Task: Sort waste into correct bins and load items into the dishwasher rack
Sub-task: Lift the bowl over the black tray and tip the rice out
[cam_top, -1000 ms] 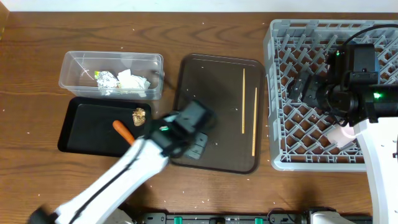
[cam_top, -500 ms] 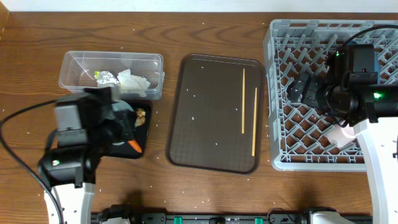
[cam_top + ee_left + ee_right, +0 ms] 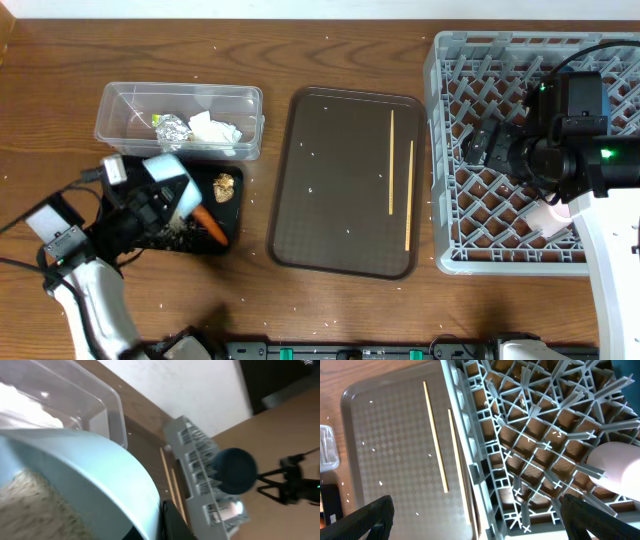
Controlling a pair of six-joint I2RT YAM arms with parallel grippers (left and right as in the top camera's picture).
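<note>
My left gripper (image 3: 150,205) is shut on the rim of the white bowl with a pale blue outside (image 3: 170,185), holding it tilted over the black tray (image 3: 125,180). In the left wrist view the bowl (image 3: 95,475) fills the lower left of the frame, with rice-like grains (image 3: 25,505) inside. The orange carrot (image 3: 211,226) and the brown lump (image 3: 224,186) lie on the black tray. The clear tub (image 3: 120,105) holds the tissue (image 3: 212,130) and the wrapper (image 3: 165,124). My right gripper (image 3: 482,522) is open and empty above the grey rack (image 3: 450,215). A white-pink cup (image 3: 615,467) sits in the rack.
Two wooden chopsticks (image 3: 391,160) lie side by side on the right of the dark brown tray (image 3: 330,180), also in the right wrist view (image 3: 435,440). A dark blue round shape (image 3: 235,470) stands in the rack. Small white grains are scattered over the table.
My left arm has swung from the brown tray's front left corner to the left, and now tips the bowl over the black tray. The right arm has not moved.
</note>
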